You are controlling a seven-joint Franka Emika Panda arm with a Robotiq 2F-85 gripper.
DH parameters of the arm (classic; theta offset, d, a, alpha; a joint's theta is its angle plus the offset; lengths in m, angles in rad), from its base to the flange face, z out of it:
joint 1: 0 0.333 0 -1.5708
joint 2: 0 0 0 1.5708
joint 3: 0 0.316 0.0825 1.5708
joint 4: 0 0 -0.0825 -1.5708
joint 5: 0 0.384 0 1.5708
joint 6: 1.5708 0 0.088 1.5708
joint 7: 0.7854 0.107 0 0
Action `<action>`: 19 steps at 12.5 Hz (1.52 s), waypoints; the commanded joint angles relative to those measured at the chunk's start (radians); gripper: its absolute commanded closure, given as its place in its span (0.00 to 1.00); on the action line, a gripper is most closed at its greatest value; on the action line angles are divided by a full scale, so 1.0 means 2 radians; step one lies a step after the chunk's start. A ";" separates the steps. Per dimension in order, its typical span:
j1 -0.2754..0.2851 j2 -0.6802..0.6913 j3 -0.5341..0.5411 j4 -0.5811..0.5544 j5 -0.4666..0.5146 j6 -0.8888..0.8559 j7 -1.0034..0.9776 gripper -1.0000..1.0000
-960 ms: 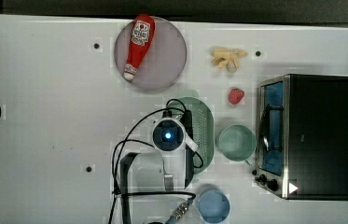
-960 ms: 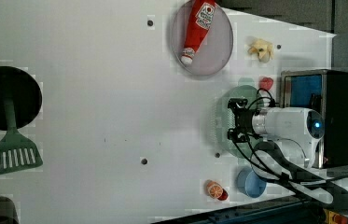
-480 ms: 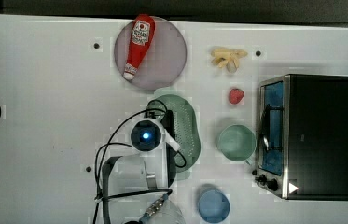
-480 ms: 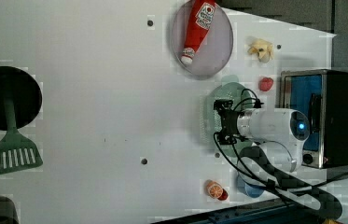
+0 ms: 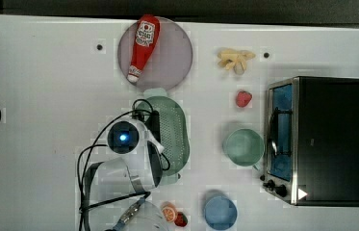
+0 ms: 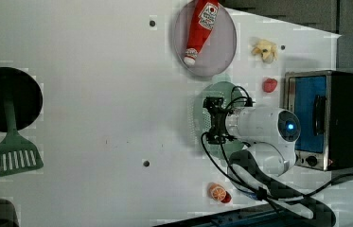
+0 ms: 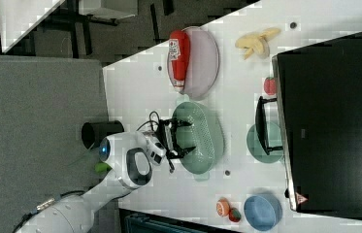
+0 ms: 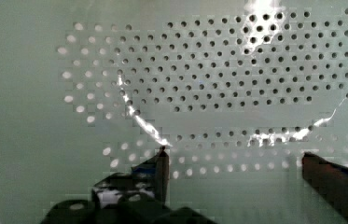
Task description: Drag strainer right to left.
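Note:
The strainer (image 5: 174, 130) is a pale mint-green oblong colander with a holed basin, lying in the middle of the white table just below the plate in the top view. It also shows in the left view (image 6: 219, 90) and the right view (image 7: 207, 141). My gripper (image 7: 187, 137) reaches down into its basin with the jaws open wide. In the wrist view the perforated strainer floor (image 8: 209, 70) lies right under the gripper (image 8: 237, 172), with one black fingertip (image 8: 160, 168) against the holed surface. Nothing is held between the fingers. In the top view the arm's white wrist (image 5: 124, 137) covers the strainer's left edge.
A grey plate (image 5: 170, 60) carrying a ketchup bottle (image 5: 141, 45) sits close above the strainer. A round green bowl (image 5: 243, 147), toaster oven (image 5: 331, 139), blue bowl (image 5: 220, 211), banana (image 5: 235, 58), red fruit (image 5: 243, 98) and orange slice (image 5: 169, 211) lie around it. A black pan (image 6: 6, 99) and green spatula (image 6: 13, 153) stand at the left view's left.
The arm and the strainer have slid together toward the top view's left, away from the green bowl. The jaws stayed open.

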 commanded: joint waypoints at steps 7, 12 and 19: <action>0.073 0.023 0.004 0.045 0.052 -0.024 0.051 0.00; 0.115 0.052 0.008 0.113 0.097 -0.081 0.051 0.00; 0.161 0.096 0.008 0.184 0.152 -0.094 0.053 0.00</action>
